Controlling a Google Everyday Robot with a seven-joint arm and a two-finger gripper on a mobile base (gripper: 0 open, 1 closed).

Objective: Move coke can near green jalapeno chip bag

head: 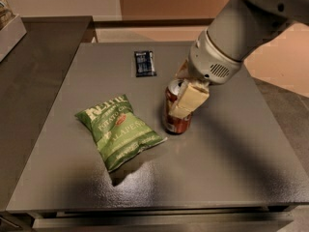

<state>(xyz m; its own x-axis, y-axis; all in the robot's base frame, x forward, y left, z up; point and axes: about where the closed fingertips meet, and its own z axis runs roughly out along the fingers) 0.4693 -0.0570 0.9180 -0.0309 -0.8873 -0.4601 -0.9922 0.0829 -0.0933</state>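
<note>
The grey counter (231,178) fills most of the view, with a darker surface adjoining it on the left. The pale arm (241,28) reaches in from the upper right and ends in a round wrist housing above the middle of the counter.

The green jalapeno bag (118,129) lies flat, left of centre, with its lettered face up and its long side running diagonally from upper left to lower right.

The can (175,122) stands upright just beside the bag's right corner; whether the two touch cannot be told. Its silver top is partly hidden under the wrist.

The pincer (181,98) is down over the can and closed to about the can's width. One cream finger (193,98) lies flat against the can's near side, the other shows behind the rim, and the can sits clamped between them. Whether the can's base rests on the counter or hangs just above it is not clear.

A small black packet (145,63) lies flat further back, well apart from the bag and the can.
</note>
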